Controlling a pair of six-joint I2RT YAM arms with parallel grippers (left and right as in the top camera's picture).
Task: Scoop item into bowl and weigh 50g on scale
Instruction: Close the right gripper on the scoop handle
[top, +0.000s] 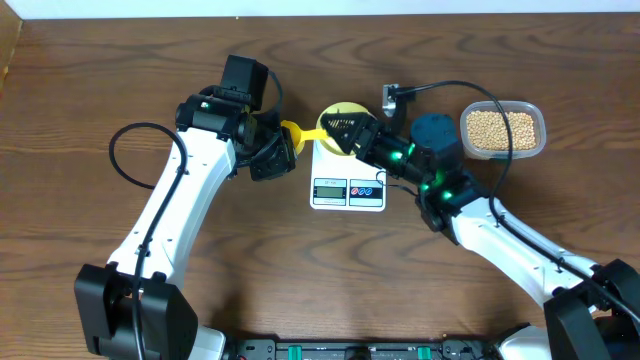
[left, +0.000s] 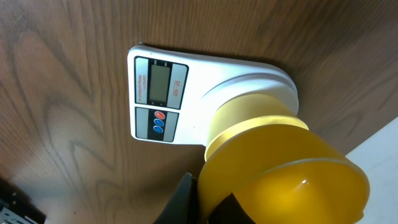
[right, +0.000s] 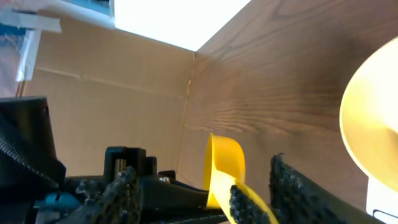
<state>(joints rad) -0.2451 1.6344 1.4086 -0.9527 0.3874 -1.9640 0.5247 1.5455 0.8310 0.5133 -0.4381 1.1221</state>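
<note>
The white scale (top: 348, 190) stands mid-table, and its display and buttons show in the left wrist view (left: 155, 93). The pale-yellow bowl (top: 336, 108) sits on its platform (left: 249, 115) and also shows in the right wrist view (right: 373, 106). My left gripper (top: 275, 150) (left: 208, 208) is shut on the bright yellow scoop (top: 295, 131) (left: 292, 180), held beside the bowl. No beans show in the scoop. My right gripper (top: 345, 128) (right: 211, 199) is open over the bowl, with the scoop (right: 225, 165) between its fingers. The beans (top: 500, 127) fill a clear tub at the right. The bowl's inside is partly hidden.
A dark teal round part of my right arm shows between the scale and the tub. A small metal piece with a cable (top: 390, 97) sits on my right arm. A cardboard wall (right: 112, 81) stands at the table's left edge. Only my right arm reaches over the scale area.
</note>
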